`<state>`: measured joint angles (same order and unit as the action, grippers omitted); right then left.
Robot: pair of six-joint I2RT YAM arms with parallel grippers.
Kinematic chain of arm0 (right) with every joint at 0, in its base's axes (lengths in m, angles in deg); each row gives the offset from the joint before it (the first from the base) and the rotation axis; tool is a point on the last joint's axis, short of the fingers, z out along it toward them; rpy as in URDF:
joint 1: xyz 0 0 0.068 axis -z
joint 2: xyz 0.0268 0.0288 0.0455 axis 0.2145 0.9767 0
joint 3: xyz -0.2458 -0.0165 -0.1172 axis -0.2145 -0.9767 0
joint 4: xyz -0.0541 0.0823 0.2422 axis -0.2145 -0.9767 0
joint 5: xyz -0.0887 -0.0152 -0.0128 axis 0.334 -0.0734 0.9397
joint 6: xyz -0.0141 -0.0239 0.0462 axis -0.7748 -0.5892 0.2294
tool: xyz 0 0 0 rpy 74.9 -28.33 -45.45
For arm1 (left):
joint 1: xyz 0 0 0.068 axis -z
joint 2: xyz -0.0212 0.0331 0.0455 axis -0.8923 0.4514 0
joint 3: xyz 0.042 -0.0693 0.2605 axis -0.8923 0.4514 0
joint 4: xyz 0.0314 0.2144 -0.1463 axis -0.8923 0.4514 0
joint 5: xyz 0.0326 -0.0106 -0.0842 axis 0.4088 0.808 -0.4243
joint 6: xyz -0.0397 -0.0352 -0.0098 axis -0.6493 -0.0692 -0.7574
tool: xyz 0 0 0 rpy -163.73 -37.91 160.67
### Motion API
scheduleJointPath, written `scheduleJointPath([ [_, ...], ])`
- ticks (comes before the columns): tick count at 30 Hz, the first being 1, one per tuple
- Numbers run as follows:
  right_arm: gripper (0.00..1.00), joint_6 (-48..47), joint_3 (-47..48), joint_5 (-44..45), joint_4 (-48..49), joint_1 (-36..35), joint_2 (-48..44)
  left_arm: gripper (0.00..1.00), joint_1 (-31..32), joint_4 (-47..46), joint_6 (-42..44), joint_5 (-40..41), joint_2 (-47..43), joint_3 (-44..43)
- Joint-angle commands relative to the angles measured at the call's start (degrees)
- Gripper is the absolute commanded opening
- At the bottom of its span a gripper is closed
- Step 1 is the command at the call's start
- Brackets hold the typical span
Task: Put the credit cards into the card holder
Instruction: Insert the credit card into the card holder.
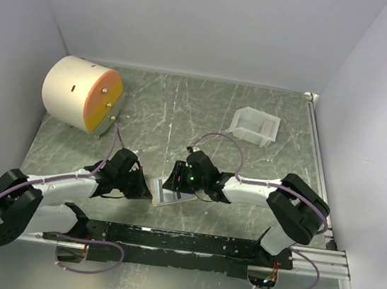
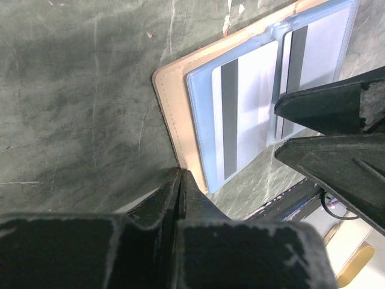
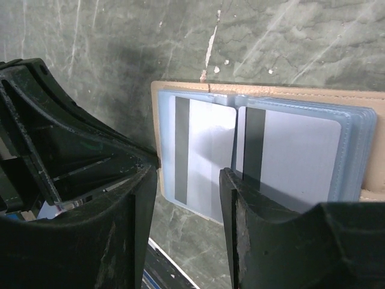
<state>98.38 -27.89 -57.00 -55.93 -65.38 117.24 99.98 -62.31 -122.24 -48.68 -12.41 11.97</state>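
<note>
Your right gripper (image 3: 187,174) stands half spread, its fingers astride the exposed end of one of the credit cards (image 3: 207,144), which pokes out of its pocket; no firm pinch shows. Your left gripper (image 2: 180,177) is closed, tips at the tan rim of the card holder (image 2: 167,102), which lies open flat on the table (image 2: 78,90). Treat the card as light, stiff and slick. Take it by its long edges, since the soft pocket will likely buckle.
</note>
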Motion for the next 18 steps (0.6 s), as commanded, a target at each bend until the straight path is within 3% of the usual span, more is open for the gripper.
scheduleJointPath([
  [1, 0.47, -0.9, 0.7, 3.1, -2.4, -0.3, -0.8, 0.08, 0.2, -0.4, 0.4, 0.7, -0.6, -0.1],
  [10, 0.47, -1.6, 2.2, 3.1, -2.7, -1.2, 2.1, 0.08, 0.2, -0.9, 0.4, 0.6, -1.1, -0.1],
  [18, 0.37, -1.5, 1.7, 0.6, 1.1, -1.7, 2.8, 0.08, 0.2, -1.6, 0.5, 0.4, -0.1, 0.2],
])
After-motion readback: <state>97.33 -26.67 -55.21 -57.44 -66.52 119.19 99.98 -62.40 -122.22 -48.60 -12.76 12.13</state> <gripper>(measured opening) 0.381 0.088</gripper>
